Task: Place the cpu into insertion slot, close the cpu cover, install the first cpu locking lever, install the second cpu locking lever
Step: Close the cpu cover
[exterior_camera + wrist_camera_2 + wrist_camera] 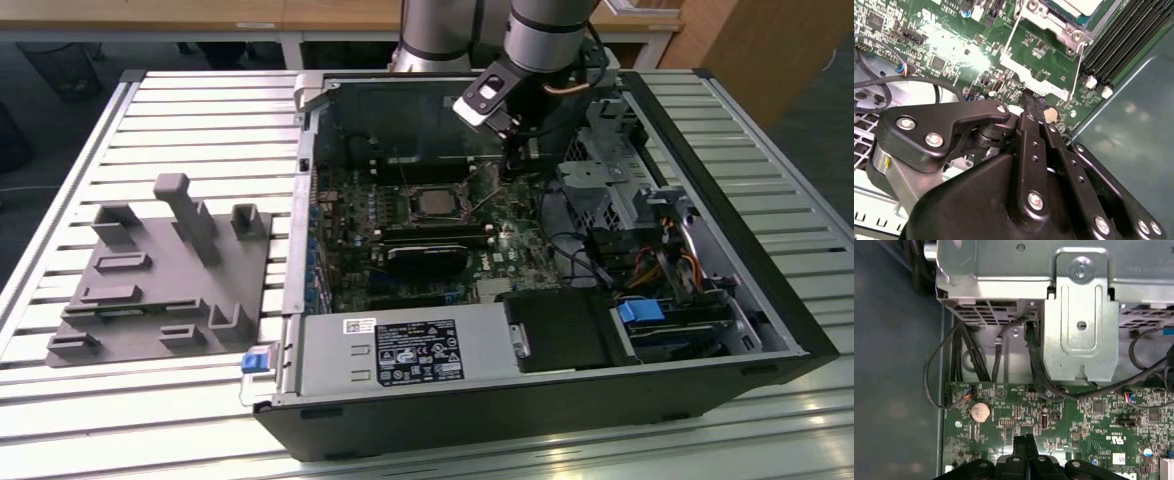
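The cpu (434, 203), a small grey square, lies in the insertion slot (434, 190) on the green board; in the second wrist view its pale face (1079, 4) shows beside the slot's metal rim. The cpu cover (1036, 77), a silver frame with a cut-out middle, is flipped open away from the slot, with thin wire levers (1011, 35) along its sides. My gripper (518, 160) hangs inside the case just to the exterior view's right of the slot. Its black fingers are pressed together in both wrist views (1034, 106) (1024, 441), tips at the cover's free edge, nothing seen between them.
The open computer case (787, 300) lies on a slatted table. A silver drive cage (1079, 315) with black cables (961, 355) is close by the gripper. A black heatsink block (427, 258), the power supply (400, 350) and a grey fixture block (160, 270) are also in view.
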Robot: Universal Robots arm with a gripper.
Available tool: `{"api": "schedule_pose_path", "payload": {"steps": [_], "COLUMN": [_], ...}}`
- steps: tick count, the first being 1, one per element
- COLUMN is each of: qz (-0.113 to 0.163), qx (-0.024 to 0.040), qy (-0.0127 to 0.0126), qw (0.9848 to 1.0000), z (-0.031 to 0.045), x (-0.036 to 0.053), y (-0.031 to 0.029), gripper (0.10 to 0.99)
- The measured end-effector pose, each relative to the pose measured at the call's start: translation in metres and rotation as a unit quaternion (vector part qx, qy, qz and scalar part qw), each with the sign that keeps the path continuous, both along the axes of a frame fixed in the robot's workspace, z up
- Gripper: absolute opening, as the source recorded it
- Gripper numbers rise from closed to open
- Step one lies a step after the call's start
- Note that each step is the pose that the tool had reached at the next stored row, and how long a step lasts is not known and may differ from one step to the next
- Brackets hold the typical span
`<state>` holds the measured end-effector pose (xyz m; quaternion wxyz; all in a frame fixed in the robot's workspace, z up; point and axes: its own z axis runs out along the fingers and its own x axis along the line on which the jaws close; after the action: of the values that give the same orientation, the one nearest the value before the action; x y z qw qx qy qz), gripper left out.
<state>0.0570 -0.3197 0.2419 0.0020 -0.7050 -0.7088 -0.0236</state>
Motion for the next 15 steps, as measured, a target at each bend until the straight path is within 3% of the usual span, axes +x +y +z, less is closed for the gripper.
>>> {"api": "schedule_pose_path", "payload": {"steps": [15], "qz": [0.0], "qx": [0.0], "qy": [0.0], "qw": [1.0], "z": [-0.0017], "x": [-0.0365], "y": [-0.0002], "gripper": [0.106]}}
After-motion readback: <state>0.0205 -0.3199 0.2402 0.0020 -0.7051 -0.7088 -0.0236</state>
